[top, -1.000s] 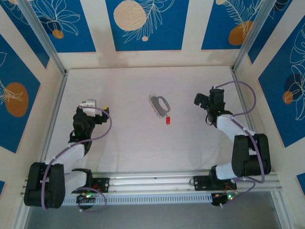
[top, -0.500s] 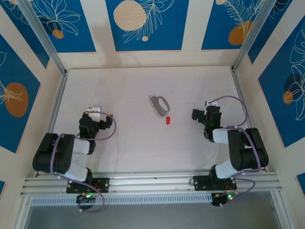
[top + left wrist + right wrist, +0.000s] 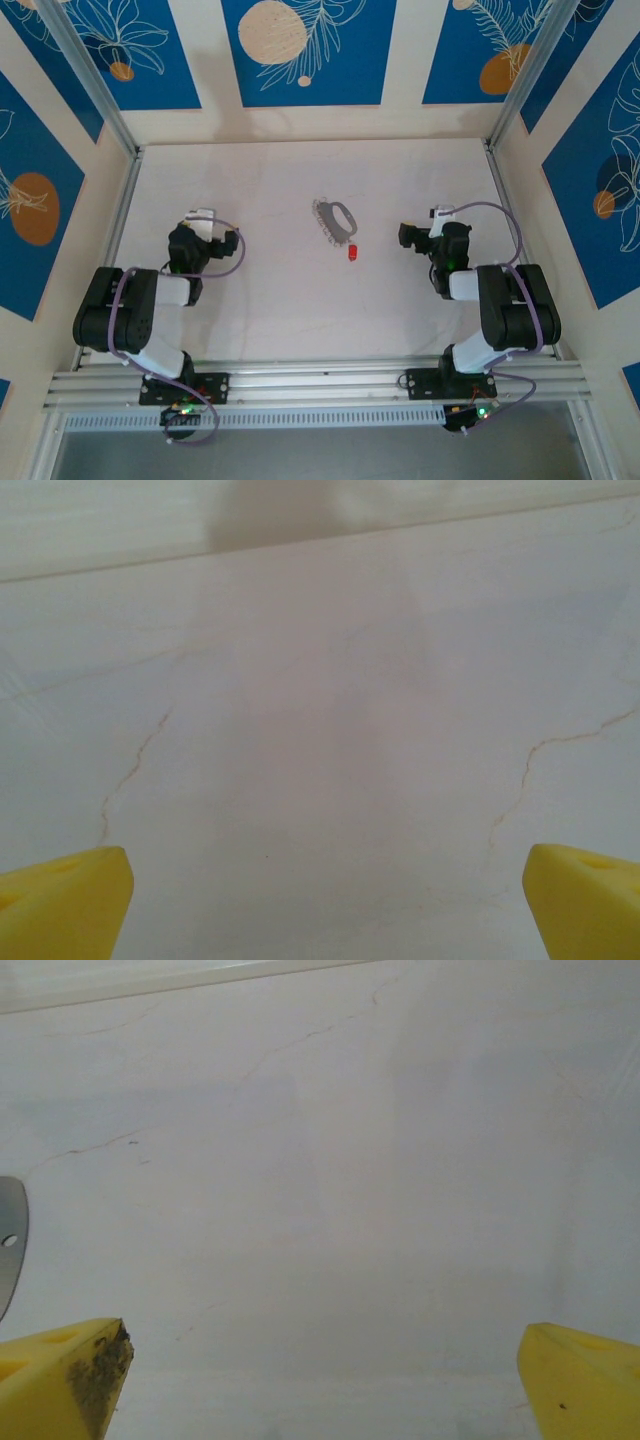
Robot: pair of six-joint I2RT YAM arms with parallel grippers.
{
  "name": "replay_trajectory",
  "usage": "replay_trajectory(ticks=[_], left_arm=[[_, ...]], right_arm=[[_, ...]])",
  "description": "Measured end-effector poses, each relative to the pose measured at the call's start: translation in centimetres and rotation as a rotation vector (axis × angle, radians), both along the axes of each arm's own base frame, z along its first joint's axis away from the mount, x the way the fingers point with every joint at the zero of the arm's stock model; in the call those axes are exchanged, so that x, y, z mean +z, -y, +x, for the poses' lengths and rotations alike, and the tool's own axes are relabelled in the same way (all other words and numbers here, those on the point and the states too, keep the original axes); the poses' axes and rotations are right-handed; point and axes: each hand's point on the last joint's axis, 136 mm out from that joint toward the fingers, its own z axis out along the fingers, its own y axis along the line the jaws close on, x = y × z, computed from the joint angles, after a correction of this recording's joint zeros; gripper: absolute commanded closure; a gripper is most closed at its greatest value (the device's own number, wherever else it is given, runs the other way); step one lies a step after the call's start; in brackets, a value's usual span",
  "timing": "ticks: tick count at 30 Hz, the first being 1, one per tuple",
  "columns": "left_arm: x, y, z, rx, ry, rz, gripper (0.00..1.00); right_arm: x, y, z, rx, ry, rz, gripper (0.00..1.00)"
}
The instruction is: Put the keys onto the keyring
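Left gripper (image 3: pixel 325 895) released: yellow fingertips (image 3: pixel 62 900) splayed to both edges of its wrist view, bare white table (image 3: pixel 260 170) with hairline cracks between them, nothing held; right gripper (image 3: pixel 322 1378) likewise wide open and empty; its left fingertip (image 3: pixel 65 1372) has dark grime on the inner edge; a grey metal sliver (image 3: pixel 10 1245) with a small hole sits at the left edge of that view, can't tell what it belongs to. From overhead both arms are folded back near their bases, left one on the left side, right one on the right. Keyring (image 3: pixel 335 218) lies flat mid-table between the two arms, well apart from both; red-headed key (image 3: pixel 352 253) on the table just near-right of it, off the loop; touching or not, can't tell.
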Motion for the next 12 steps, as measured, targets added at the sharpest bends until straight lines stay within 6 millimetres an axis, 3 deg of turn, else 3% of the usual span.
replay_trajectory(ticks=[12], left_arm=[[-0.36, -0.02, -0.14, 0.000, -0.015, 0.001, 0.00]], right_arm=[[0.02, -0.42, -0.04, 0.024, 0.001, 0.007, 0.01]])
